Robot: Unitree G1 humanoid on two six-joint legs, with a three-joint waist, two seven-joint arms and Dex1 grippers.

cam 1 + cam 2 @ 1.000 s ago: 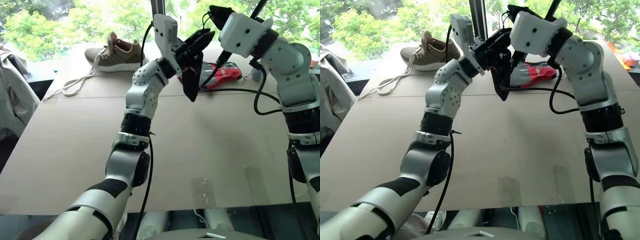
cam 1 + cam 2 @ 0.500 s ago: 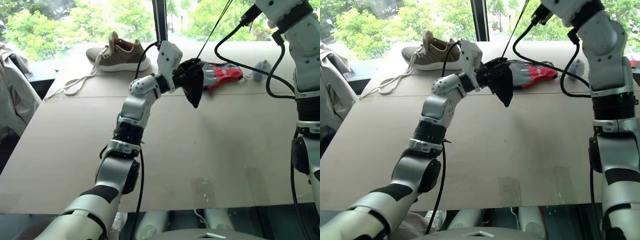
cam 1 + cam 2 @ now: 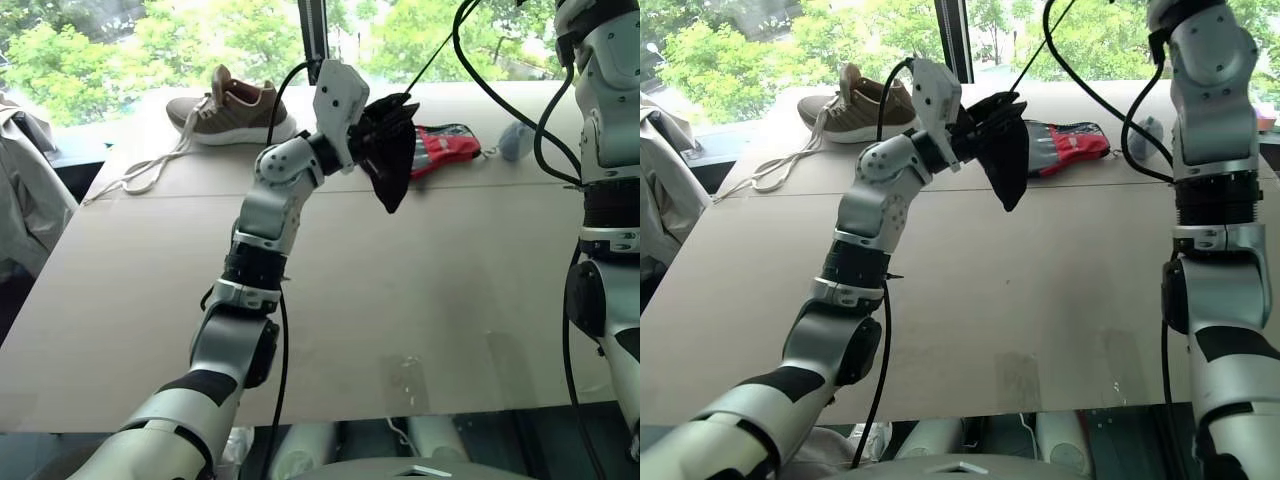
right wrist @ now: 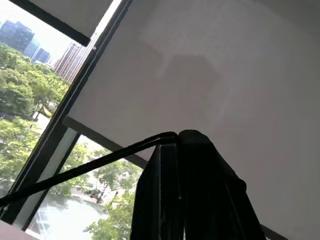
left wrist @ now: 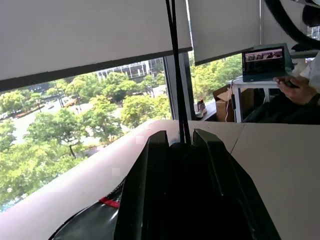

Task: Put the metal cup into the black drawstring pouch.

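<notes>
Left eye view: at far left a tan sneaker (image 3: pixel 232 106) is lying on the bench (image 3: pixel 130 290), its white laces trailing toward the bench's edge. Right of it, the left claw (image 3: pixel 385 130) is holding the black drawstring pouch (image 3: pixel 392 165) in the air above the bench, its fingers clamped on the gathered fabric so that the body of the bag is hanging down to a point. A thin black drawstring cord (image 3: pixel 432 62) is running taut from the pouch up toward the right claw (image 4: pixel 177 145), whose fingers are pressed together on the cord in the right wrist view; the opposed pull is probably serving to cinch the mouth closed. The metal cup is most likely sitting inside the pouch, though the fabric is hiding any contents. Behind the pouch, a grey-black-and-red paddle-shaped case (image 3: pixel 445 147) is resting on the bench, and farther right a small grey-blue pompom (image 3: pixel 516 140) is sitting near the far edge.
</notes>
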